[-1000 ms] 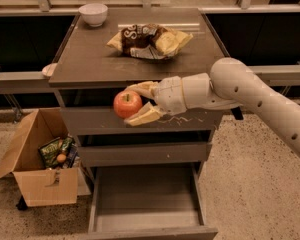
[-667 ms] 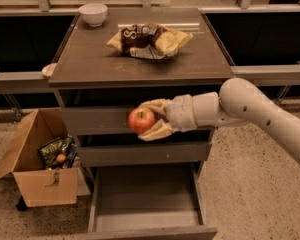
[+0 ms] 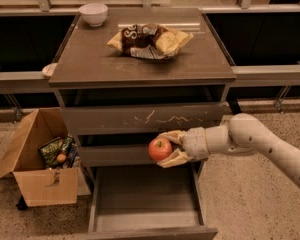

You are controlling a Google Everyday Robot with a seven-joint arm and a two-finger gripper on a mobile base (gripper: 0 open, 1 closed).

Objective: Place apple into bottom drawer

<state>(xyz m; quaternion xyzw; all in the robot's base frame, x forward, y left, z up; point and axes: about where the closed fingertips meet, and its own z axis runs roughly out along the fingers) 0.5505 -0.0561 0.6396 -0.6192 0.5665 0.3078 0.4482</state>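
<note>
Pale robot arm (image 3: 270,144) cut off by the right edge, base out of view. Cream two-finger gripper (image 3: 163,149) in front of the slim grey middle drawer front (image 3: 115,155), above the open tray; jaws closed above and below the round red apple (image 3: 159,148), covering its right side. Front of the wide grey-brown bottom drawer (image 3: 140,196) cut by the lower edge. Lettering on the crumpled brown-and-yellow snack bag (image 3: 150,41) on the desk (image 3: 90,59) blurred. Packets in the open cardboard box (image 3: 45,186) half hidden by its wall; small orange round item (image 3: 61,157) among them too small to identify.
</note>
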